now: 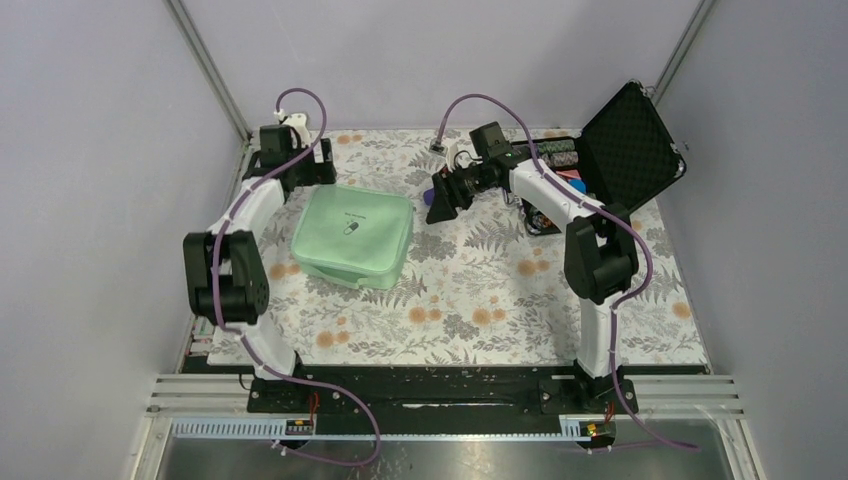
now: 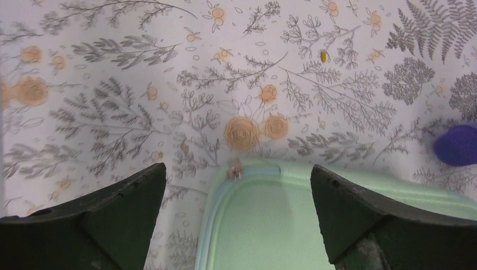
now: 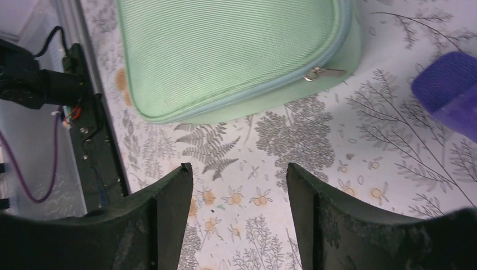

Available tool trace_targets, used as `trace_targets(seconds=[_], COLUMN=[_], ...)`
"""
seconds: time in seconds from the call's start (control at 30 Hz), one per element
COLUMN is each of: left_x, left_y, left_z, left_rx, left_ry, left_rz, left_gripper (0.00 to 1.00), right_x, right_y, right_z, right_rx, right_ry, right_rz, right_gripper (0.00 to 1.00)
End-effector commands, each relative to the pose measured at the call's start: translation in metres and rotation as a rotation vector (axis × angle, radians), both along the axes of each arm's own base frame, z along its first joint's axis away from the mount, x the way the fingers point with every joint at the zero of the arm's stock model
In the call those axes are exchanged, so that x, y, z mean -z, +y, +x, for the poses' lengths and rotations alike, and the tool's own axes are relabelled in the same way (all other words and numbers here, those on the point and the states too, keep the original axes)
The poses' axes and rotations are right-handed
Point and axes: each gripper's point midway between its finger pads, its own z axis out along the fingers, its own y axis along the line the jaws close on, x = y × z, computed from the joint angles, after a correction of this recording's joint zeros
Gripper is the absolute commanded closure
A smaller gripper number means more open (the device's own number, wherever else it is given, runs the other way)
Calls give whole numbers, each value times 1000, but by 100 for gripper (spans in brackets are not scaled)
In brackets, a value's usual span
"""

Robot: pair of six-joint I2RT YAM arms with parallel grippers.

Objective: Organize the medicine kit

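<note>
Medicine kit (image 1: 352,237), one, lies closed; left fingers (image 2: 112,216) and right fingers (image 3: 163,222), two each, stand apart.

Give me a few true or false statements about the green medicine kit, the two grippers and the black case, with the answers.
1. The medicine kit lies with its lid closed. True.
2. The left gripper is clamped on the kit's zipper pull. False: its jaws stand wide open and grip nothing.
3. The black case at the far right stands open. True.
4. The purple object sits on top of the kit. False: it lies on the floral tablecloth beside the kit.
5. The right gripper holds nothing. True.
</note>
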Motion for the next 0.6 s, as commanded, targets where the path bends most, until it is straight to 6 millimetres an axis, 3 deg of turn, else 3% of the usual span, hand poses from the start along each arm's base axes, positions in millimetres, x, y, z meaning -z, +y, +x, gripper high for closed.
trace_targets(seconds=[0.0, 0.17, 0.37, 0.47, 0.57], left_x=[19, 24, 34, 29, 25], left_y=[-10, -63, -129, -136, -120], left_z=[20, 3, -33, -34, -23], left_rx=[42, 251, 499, 533, 529], left_ry=[118, 149, 188, 137, 75], left_rz=[-126, -273, -247, -221, -95], left_gripper=[2, 11, 15, 15, 11], right_x=[-12, -3, 3, 2, 2], right_y=[-10, -16, -18, -25, -36], right_z=[22, 16, -15, -32, -39], right_rx=[76, 34, -111, -196, -274], right_ry=[-105, -136, -107, -133, -226], right_rz=[-59, -76, -45, -42, -72], right_gripper=[31, 29, 30, 31, 30])
